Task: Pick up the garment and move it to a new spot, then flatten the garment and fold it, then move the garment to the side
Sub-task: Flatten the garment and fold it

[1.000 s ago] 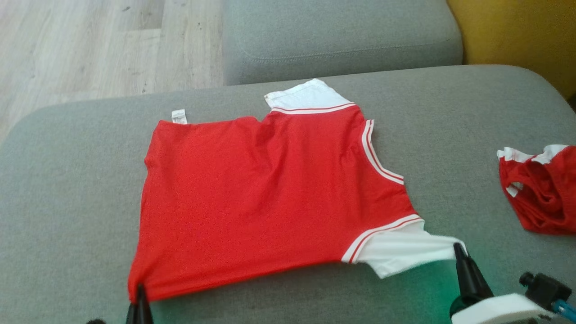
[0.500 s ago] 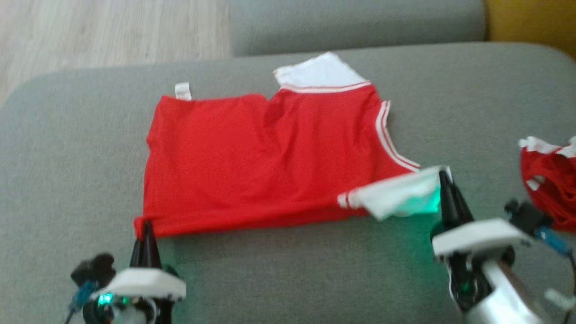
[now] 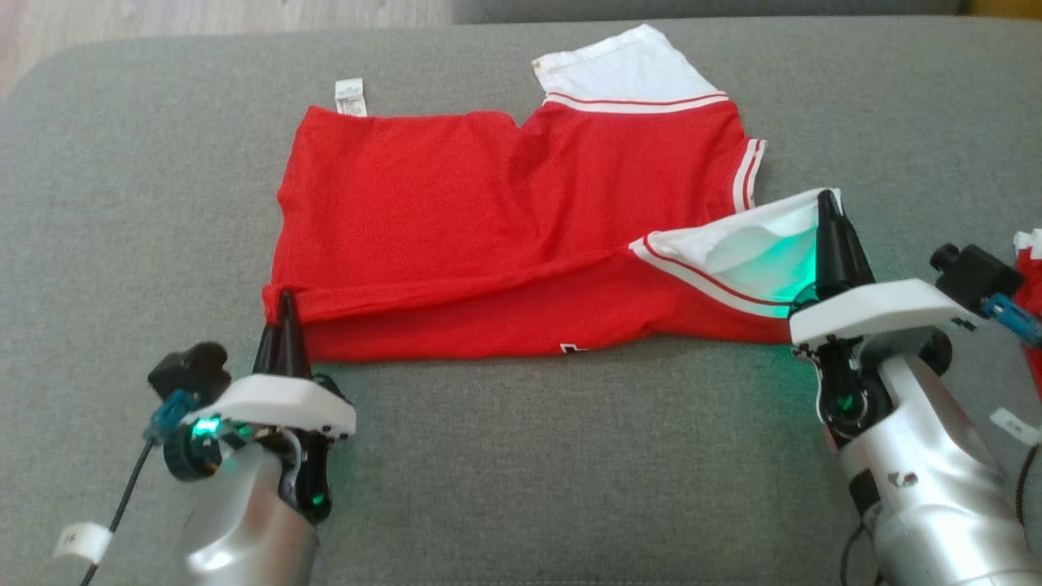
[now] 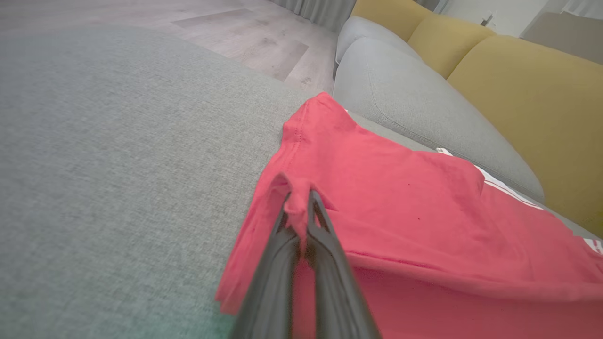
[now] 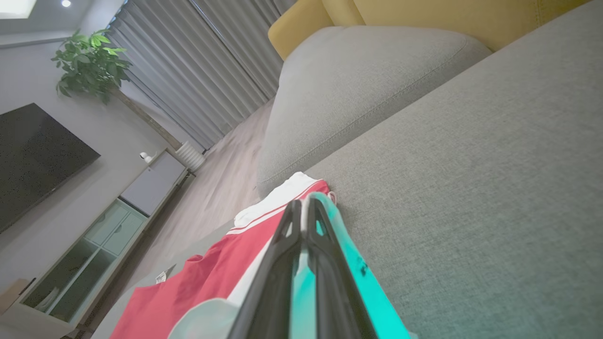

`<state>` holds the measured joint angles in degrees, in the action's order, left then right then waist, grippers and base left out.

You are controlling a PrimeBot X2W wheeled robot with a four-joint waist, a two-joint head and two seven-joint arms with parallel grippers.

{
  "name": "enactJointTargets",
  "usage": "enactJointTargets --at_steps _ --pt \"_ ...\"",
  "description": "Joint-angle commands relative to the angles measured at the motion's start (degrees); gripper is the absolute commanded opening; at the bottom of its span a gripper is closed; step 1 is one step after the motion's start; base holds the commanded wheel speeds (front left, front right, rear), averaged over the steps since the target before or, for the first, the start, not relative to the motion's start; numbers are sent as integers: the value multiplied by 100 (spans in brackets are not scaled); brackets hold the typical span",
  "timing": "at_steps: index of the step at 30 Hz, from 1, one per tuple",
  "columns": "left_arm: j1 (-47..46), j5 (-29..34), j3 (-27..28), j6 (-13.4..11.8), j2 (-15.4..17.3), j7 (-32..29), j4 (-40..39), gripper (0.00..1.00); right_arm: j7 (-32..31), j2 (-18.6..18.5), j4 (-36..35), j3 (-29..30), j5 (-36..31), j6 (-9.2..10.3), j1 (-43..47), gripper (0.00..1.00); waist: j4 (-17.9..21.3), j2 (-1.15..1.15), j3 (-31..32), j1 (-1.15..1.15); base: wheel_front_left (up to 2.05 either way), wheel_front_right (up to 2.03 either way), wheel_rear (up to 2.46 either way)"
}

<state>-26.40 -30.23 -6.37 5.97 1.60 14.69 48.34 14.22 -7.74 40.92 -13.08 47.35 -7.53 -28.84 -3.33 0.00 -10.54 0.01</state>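
Observation:
The garment [image 3: 505, 203] is a red T-shirt with white sleeves, spread on the grey cushion [image 3: 570, 456]. Its near edge is lifted and rolled over toward the far side. My left gripper [image 3: 285, 299] is shut on the near left hem corner; the left wrist view shows red cloth [image 4: 297, 207] pinched between its fingers [image 4: 325, 240]. My right gripper [image 3: 828, 202] is shut on the near white sleeve [image 3: 749, 244], held up off the cushion. In the right wrist view the sleeve cloth [image 5: 348, 268] lies along the closed fingers [image 5: 282, 263], tinted green.
A second red and white cloth [image 3: 1030, 277] lies at the right edge of the cushion. A white label [image 3: 350, 96] sticks out at the garment's far left corner. Behind stand another grey cushion [image 4: 405, 89], yellow sofa backs [image 4: 527, 99] and wood floor [image 4: 264, 33].
Both grippers have lifted the garment's near edge and carried it away from me, starting a fold. The head camera has tilted down, so the whole scene shifted upward.

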Motion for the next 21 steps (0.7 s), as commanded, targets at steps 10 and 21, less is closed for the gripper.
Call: enactJointTargets --at_steps 10,21 --pt "-310 589 513 -385 128 30 -608 100 77 275 -340 589 -980 4 -448 100 10 0 -64 -1 0 0 0" --pt "1220 1975 429 -688 128 30 -1514 100 77 383 -1272 923 -3646 4 1021 100 6 0 520 -1 0 0 0"
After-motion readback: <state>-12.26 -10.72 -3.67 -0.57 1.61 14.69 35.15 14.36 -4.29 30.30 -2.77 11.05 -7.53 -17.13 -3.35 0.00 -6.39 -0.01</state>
